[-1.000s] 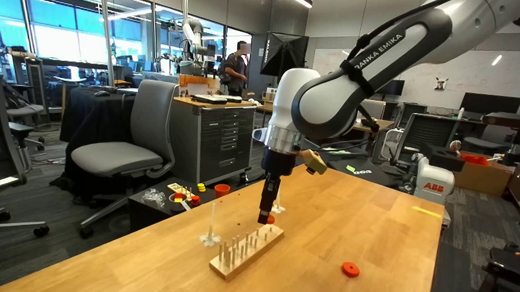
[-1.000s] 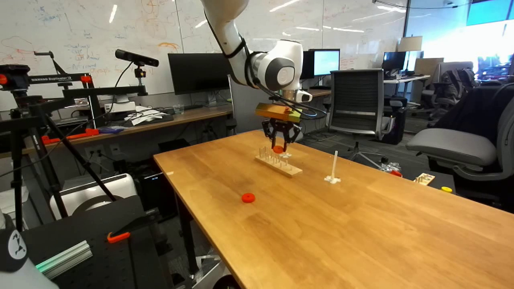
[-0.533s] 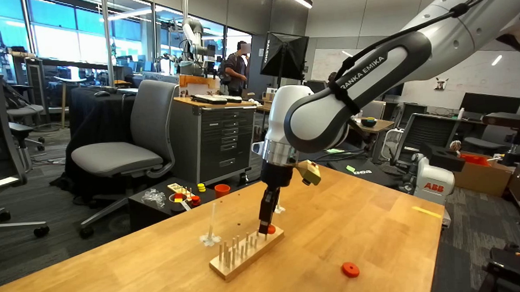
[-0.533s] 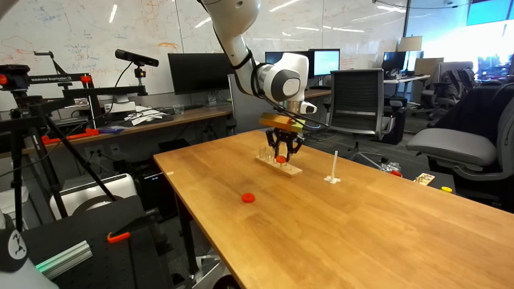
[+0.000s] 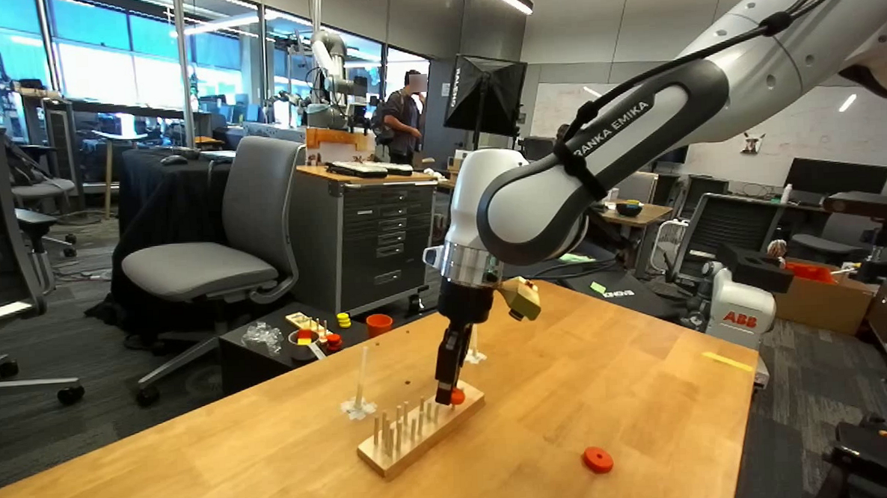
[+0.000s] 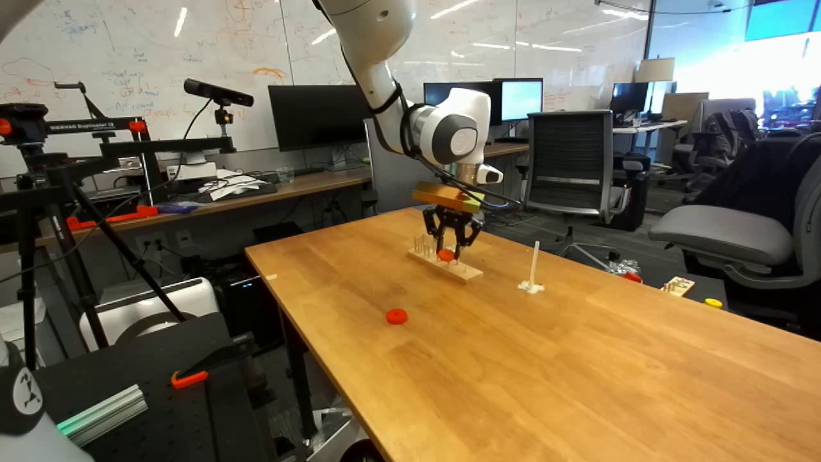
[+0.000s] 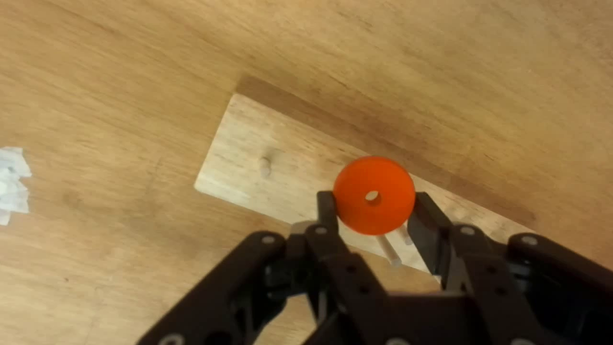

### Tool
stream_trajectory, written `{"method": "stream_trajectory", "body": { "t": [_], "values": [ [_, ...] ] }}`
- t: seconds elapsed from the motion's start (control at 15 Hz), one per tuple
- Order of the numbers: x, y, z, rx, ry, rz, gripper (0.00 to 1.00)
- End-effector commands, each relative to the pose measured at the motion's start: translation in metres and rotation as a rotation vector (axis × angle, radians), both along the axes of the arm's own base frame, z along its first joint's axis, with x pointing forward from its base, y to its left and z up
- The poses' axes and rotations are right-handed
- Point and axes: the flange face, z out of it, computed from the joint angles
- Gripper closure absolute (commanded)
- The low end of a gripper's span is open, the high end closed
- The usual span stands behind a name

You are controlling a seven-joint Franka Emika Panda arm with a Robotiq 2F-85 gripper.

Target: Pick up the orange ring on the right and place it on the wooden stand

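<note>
1. You are, by my reading, at the placing step; the pick is done; what remains is to seat the orange ring point(image 6: 446, 255) on the wooden stand point(image 7: 301, 177) and let it go.

2. Your gripper point(image 7: 374, 199) is clasped on that ring; in the wrist view its fingertips point(image 7: 327, 206) meet the rim from opposite sides; the ring is held over the stand, past the lone peg point(image 7: 265, 166) near the end, with two pegs point(image 7: 390, 253) showing just beyond its rim; the second orange ring point(image 5: 598, 460) lies on the table point(image 5: 540, 394), well apart from the stand.

3. Your next move should call for lining the hole up with a peg, lowering straight down, then releasing; I cannot tell whether a peg already sits beneath the hole, or whether the ring touches anything below; a misaligned push could jam it on a peg's tip.

4. Against half a second ago, your gripper and the ring have shifted slightly along the stand, toward the crowded pegs; against a second ago, both are plainly lower; the stand and the second ring have not moved.
</note>
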Motion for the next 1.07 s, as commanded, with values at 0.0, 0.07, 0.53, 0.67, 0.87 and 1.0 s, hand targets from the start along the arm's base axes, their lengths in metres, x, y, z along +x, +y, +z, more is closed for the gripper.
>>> {"method": "stream_trajectory", "body": {
  "t": [0.0,0.07,0.53,0.67,0.87,1.0],
  "values": [
    [0.011,0.002,0.003,-0.015,0.007,-0.021,0.82],
    [0.012,0.001,0.003,-0.015,0.008,-0.025,0.82],
    [0.014,-0.006,-0.009,-0.041,0.050,-0.049,0.82],
    [0.014,-0.005,-0.009,-0.046,0.058,-0.052,0.82],
    [0.013,0.000,-0.008,-0.050,0.056,-0.046,0.82],
    [0.012,0.004,-0.008,-0.052,0.053,-0.037,0.82]
  ]
}}
